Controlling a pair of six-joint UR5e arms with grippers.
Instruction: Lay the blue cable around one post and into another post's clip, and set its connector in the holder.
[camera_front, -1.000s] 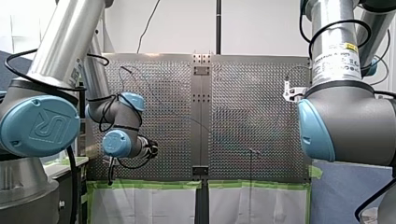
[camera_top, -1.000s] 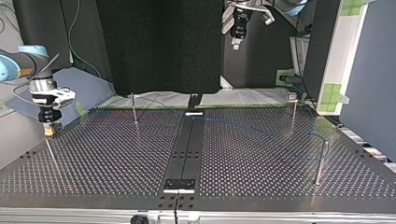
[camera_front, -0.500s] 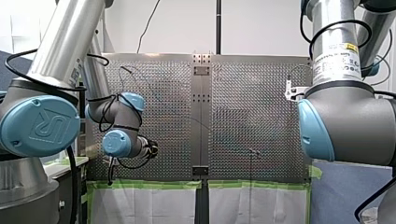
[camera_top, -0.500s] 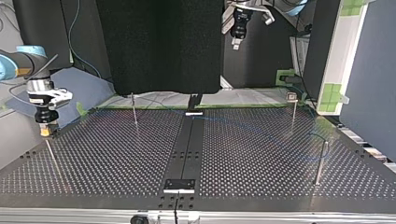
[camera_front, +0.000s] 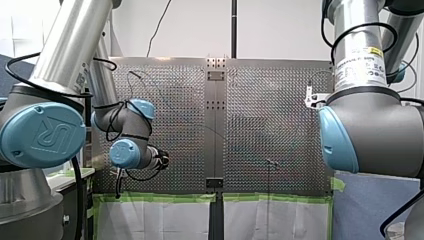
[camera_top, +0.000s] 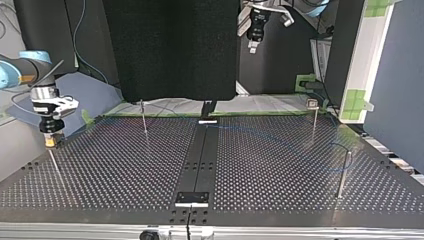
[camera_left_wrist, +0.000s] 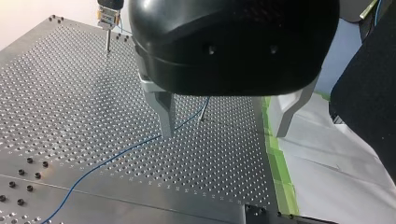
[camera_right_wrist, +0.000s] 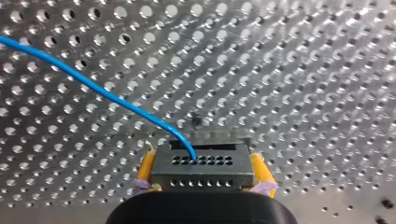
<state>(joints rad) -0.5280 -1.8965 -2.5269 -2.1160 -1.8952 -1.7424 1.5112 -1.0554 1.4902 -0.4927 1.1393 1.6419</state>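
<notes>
Since the frame a second earlier, a slight shift of the right gripper (camera_top: 50, 142) toward the top view's left edge is recorded, part of it taken back over the last half second; no other displacement is observed. The gripper is held pointing down, low over the perforated plate (camera_top: 280, 190) and close to the plate's edge at the top view's left; contact with the plate cannot be judged. A slender post (camera_top: 55, 165) is found just beside it on the camera's side, and the plate's wide middle is seen stretching from there to the black strip (camera_top: 200, 155) at the centre. In the right wrist view the connector (camera_right_wrist: 203, 165) is seen clamped between the yellow pads (camera_right_wrist: 147, 165). Its long axis is set across from pad to pad and its holed face is turned toward the wrist camera. The blue cable (camera_right_wrist: 93, 84) is seen leaving the upper row of holes, curving up and running away over the plate. The left gripper (camera_top: 253, 48) is held high above the far side of the plate, well apart from the right one. In the left wrist view its fingers (camera_left_wrist: 164, 114) are spread wide with nothing between them, and the cable is seen lying on the plate beneath one of them, toward a thin post (camera_left_wrist: 203, 108).
</notes>
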